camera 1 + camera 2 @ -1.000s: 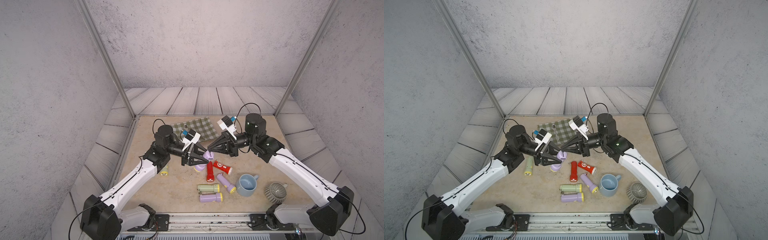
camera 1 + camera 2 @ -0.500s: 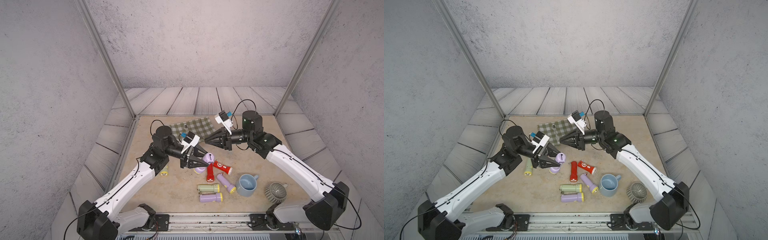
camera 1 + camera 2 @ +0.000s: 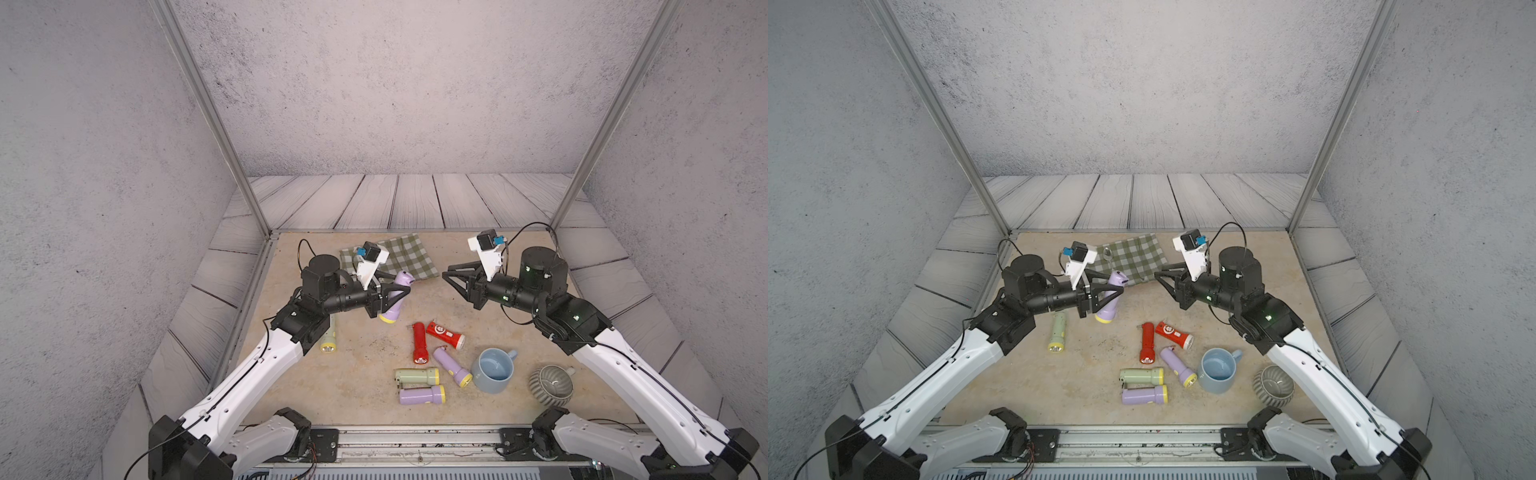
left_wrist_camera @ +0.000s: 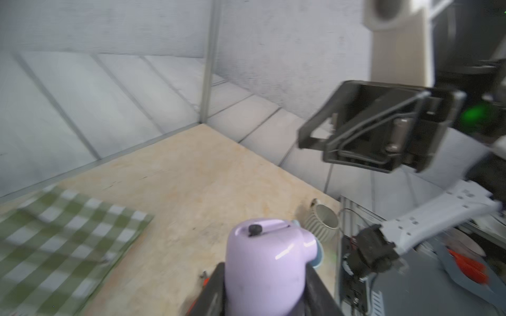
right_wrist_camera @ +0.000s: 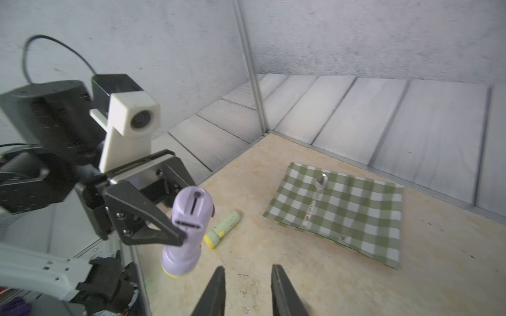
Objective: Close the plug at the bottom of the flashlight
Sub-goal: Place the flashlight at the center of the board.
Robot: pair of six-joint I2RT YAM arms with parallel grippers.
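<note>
A purple flashlight (image 3: 394, 300) (image 3: 1110, 300) with a yellow lens rim hangs tilted above the table, lens end down. My left gripper (image 3: 397, 291) (image 3: 1115, 291) (image 4: 264, 269) is shut on its body. The tail end (image 5: 195, 201) (image 4: 260, 232) points up and shows a slot and a small black stud. No prongs stick out of it. My right gripper (image 3: 451, 282) (image 3: 1163, 282) (image 5: 247, 269) (image 4: 312, 149) is open and holds nothing. It hovers a short way to the right of the flashlight, not touching it.
A green checked cloth (image 3: 409, 255) with a spoon (image 5: 320, 183) lies at the back. Several other flashlights lie about: two green (image 3: 328, 343), two red (image 3: 419, 343), two purple (image 3: 451, 365). A blue mug (image 3: 492, 370) and a grey ribbed bowl (image 3: 550, 384) stand front right.
My right gripper has pulled back to the right from the flashlight's tail and opened. The left gripper has kept its hold and shifted the flashlight slightly left and back.
</note>
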